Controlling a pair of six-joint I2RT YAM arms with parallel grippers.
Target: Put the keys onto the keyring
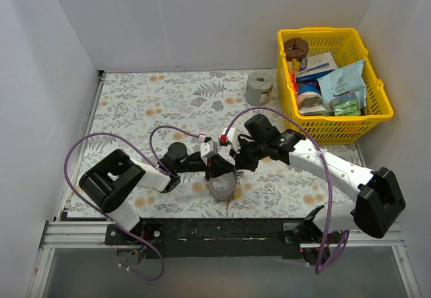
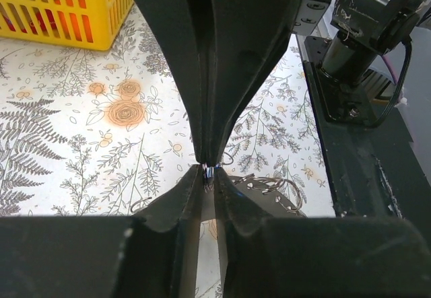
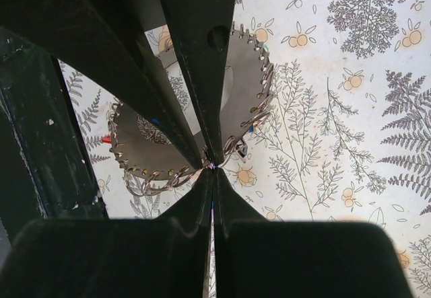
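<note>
Left pincer [image 2: 209, 171] is nipped shut on what looks like the ring's [image 3: 246, 103] edge, and right pincer [image 3: 212, 165] is clamped shut on its looped rim.

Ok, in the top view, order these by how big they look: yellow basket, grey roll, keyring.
Largest by far: yellow basket.
Then keyring and grey roll: they look about the same size in that view, so I won't rank one over the other.
</note>
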